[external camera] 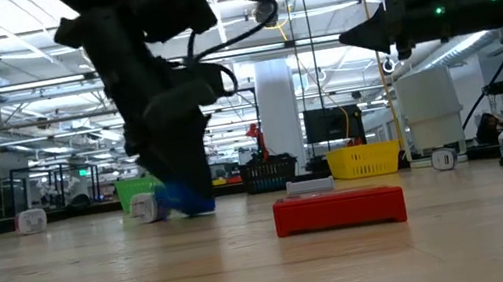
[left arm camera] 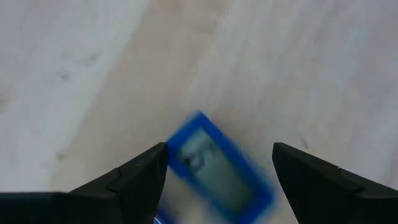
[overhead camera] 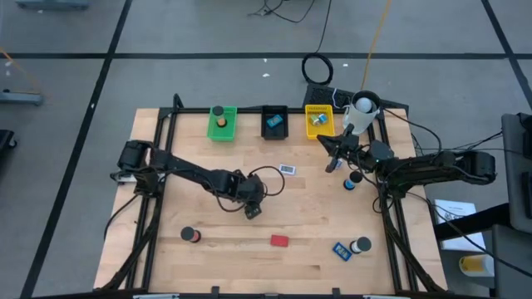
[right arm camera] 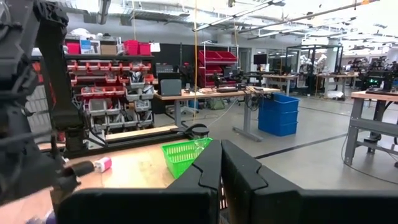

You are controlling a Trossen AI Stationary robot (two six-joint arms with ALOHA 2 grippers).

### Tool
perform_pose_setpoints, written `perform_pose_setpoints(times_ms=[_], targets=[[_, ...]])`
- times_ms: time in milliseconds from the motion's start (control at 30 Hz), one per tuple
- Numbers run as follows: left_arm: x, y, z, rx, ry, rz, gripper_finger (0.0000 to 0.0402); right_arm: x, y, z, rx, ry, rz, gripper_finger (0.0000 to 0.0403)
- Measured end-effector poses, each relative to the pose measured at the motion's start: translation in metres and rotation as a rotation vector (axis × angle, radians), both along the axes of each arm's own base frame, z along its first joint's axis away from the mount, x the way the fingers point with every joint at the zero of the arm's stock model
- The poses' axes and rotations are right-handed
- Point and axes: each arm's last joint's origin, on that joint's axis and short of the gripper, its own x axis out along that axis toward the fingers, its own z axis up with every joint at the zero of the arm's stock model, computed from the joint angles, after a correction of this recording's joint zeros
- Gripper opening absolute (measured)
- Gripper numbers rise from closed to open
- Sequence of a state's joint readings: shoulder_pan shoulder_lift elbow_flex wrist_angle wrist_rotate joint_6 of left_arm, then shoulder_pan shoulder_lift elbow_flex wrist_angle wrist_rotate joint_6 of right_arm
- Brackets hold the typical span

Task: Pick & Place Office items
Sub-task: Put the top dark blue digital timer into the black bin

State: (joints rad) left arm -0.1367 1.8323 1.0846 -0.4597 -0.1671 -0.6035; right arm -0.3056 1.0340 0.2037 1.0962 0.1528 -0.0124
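A: Hovering low over the table's middle, the left gripper [left arm camera: 217,180] has its fingers [left arm camera: 134,180] spread, with a blue rectangular block [left arm camera: 217,165] lying tilted on the wood between them. No contact visible on either side of the block.

B: Same spot from the high view?

A: Left gripper [overhead camera: 251,209] sits just left of centre, pointing down. Block itself is hidden there. In the low view its blue edge [external camera: 188,200] shows under the dark fingers.

B: Right arm?

A: Right gripper [overhead camera: 331,159] is raised at the far right, near the yellow tray [overhead camera: 318,121]; fingers [right arm camera: 205,177] pressed together, nothing between them.

B: Other items?

A: White-framed piece [overhead camera: 288,169] just beyond centre. Red block [overhead camera: 279,241] near the front edge, dark roll [overhead camera: 191,235] to its left, another blue block [overhead camera: 341,249] and a dark cap [overhead camera: 362,245] to its right. Green tray [overhead camera: 222,123] and black tray [overhead camera: 274,121] on the far edge hold items.
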Motion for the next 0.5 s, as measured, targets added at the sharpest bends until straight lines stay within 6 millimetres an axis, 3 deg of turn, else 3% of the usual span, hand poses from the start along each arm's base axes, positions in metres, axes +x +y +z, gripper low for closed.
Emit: perform_pose_setpoints(times_ms=[333, 500], targets=[[0.0028, 0.0051, -0.0094, -0.062, 0.026, -0.001, 0.0293, 0.0001, 0.0, 0.0001, -0.002, 0.001, 0.0, 0.0001], [-0.001, 0.0026, -0.0105, -0.047, 0.072, -0.071, 0.0267, 0.0001, 0.0, 0.0001, -0.001, 0.0, 0.0, 0.0001]])
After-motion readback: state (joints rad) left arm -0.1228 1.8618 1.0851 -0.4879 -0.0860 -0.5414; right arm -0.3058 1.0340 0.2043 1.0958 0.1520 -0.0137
